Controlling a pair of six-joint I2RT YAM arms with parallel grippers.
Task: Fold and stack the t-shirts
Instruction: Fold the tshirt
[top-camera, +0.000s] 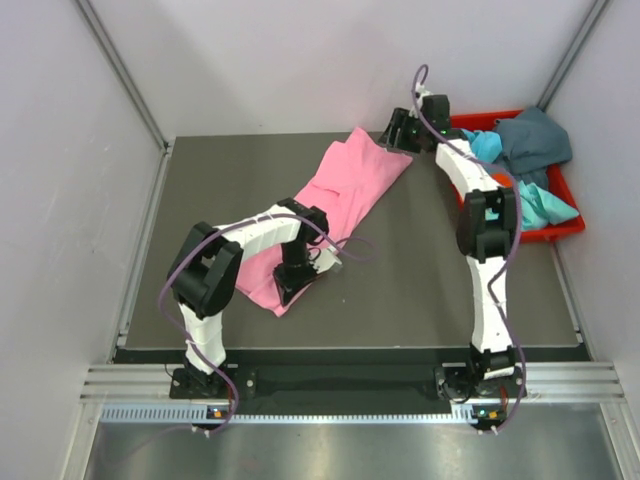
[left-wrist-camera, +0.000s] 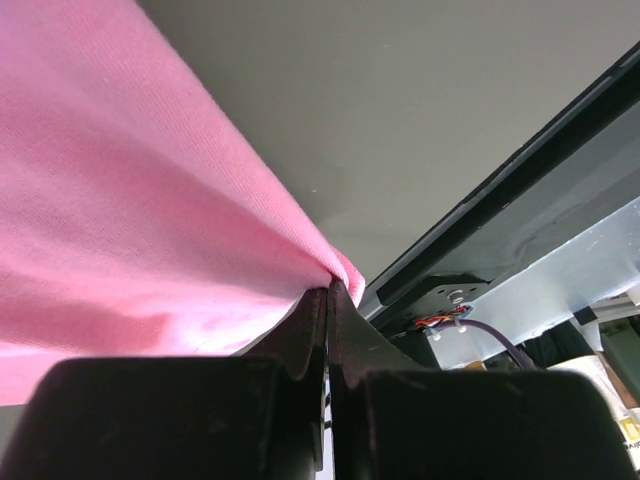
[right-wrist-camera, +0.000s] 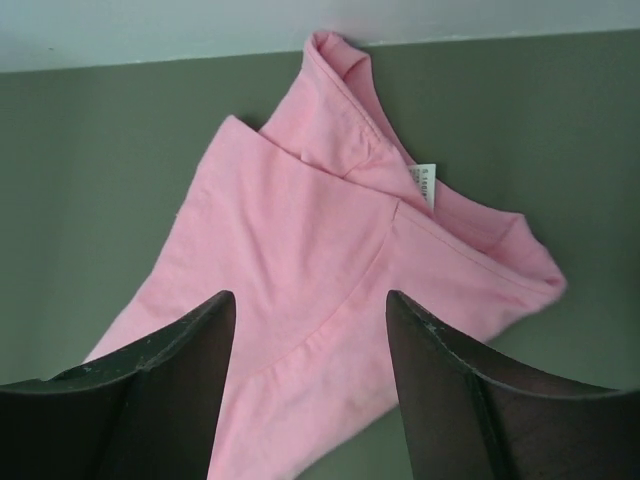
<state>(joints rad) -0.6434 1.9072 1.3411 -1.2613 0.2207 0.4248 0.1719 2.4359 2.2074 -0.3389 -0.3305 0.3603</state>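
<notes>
A bright pink t-shirt (top-camera: 345, 195) lies stretched diagonally across the dark table, from the far middle toward the near left. My left gripper (top-camera: 293, 290) is at its near end. In the left wrist view the jaws (left-wrist-camera: 329, 292) are shut, with the pink t-shirt (left-wrist-camera: 120, 200) pinched by an edge at their tips. My right gripper (top-camera: 397, 135) hovers over the shirt's far end. Its fingers (right-wrist-camera: 215, 320) stand open above the pink t-shirt (right-wrist-camera: 300, 260), with nothing between them. A white label (right-wrist-camera: 425, 185) shows near the collar.
A red bin (top-camera: 560, 232) sits at the back right, holding a turquoise t-shirt (top-camera: 545, 205), a dark teal-grey t-shirt (top-camera: 535, 140) and a bit of orange cloth (top-camera: 497, 180). The right arm's forearm (top-camera: 470, 180) crosses the bin's left side. White walls close in the table (top-camera: 420, 260).
</notes>
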